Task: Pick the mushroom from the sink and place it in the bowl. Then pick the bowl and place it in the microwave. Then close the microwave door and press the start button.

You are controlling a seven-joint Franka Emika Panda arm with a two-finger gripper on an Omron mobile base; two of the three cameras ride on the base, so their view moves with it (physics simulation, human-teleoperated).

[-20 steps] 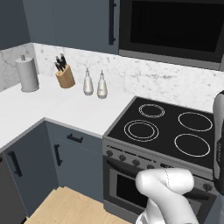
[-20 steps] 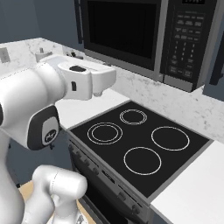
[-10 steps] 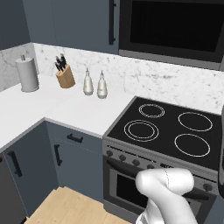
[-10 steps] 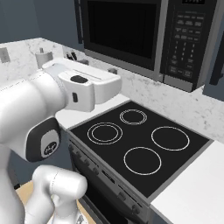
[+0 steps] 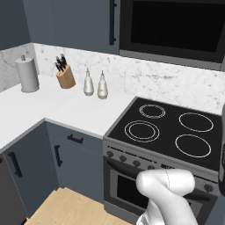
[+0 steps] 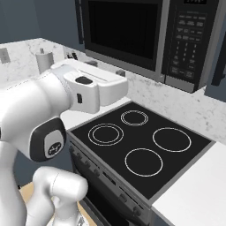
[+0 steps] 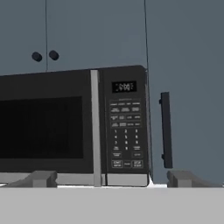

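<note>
The microwave [image 7: 74, 127] is seen in the hand view, mounted under blue-grey cabinets, with the microwave door [image 7: 46, 129] shut flush beside the keypad. The gripper [image 7: 109, 179] is held wide open with nothing between its fingertips [image 7: 41, 178]. Compared with a second earlier, the arm [image 6: 66, 106] in the right base view is extended further over the stove [image 6: 141, 145]. The counter items are unchanged.

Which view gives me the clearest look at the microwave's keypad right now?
The hand view: it faces the microwave squarely, with the keypad and display unobstructed. The right base view shows the keypad obliquely; the left base view catches just the door's lower window.
</note>
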